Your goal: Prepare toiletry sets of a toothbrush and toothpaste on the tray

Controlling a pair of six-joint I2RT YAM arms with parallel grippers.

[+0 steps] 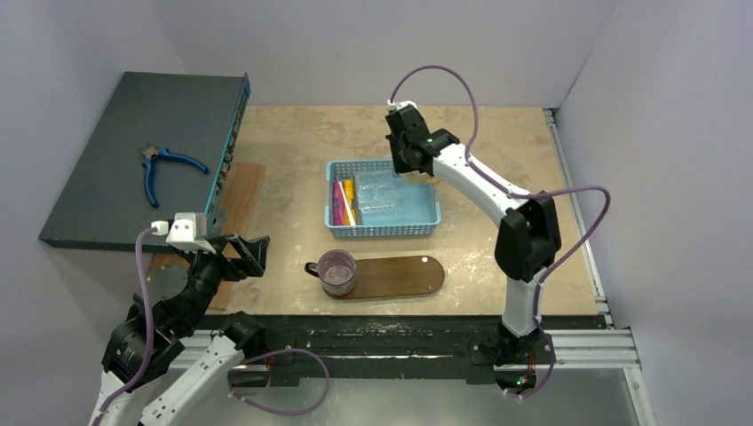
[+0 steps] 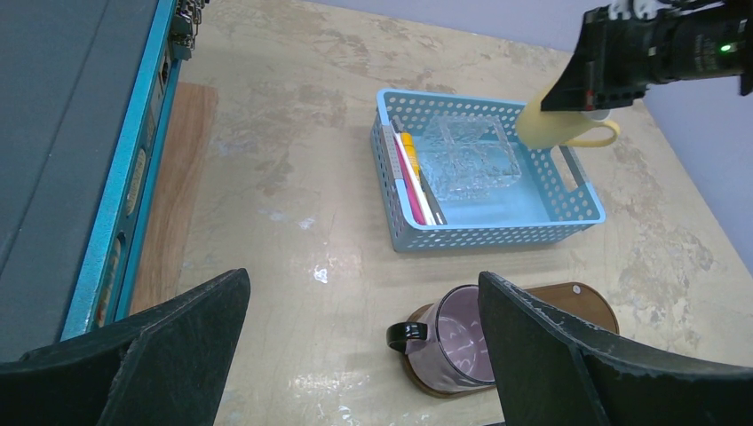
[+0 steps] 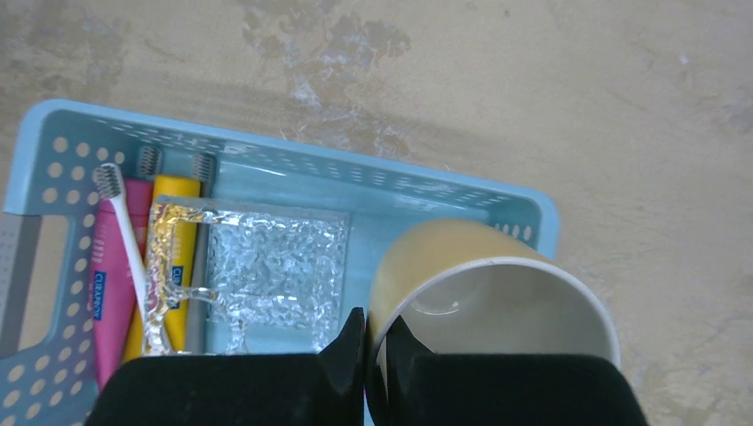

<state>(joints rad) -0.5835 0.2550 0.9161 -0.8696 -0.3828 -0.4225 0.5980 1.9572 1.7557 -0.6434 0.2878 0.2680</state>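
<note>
1. The right gripper [image 3: 373, 335] had its fingers clamped together on the rim of a yellow cup [image 3: 444, 266], one finger inside the wall and one outside. This was at the far right corner of the blue basket [image 3: 293, 164]. Whether the cup rested on the basket floor could not be told.
2. The toothbrush [image 3: 124, 231] lay in the left end of the basket with its bristles toward the far wall. It was well to the left of the right fingers and untouched by them.
3. The pink toothpaste tube [image 3: 105, 284] lay under the toothbrush handle. The yellow toothpaste tube [image 3: 176, 222] lay just beside it, on the side nearer the cup.
4. A clear plastic box [image 3: 275, 266] sat in the middle of the basket, between the tubes and the cup.
5. The left gripper [image 2: 364, 284] hung above the table at the near left, its fingers spread wide and holding nothing, well apart from the basket.
6. The tray [image 1: 400, 275] lay on the table just in front of the basket, with a purple mug [image 1: 337, 272] on its left end.
7. Blue pliers [image 1: 167, 165] lay on a dark box [image 1: 115, 151] at the far left, with a wooden board [image 1: 241, 186] beside it.
</note>
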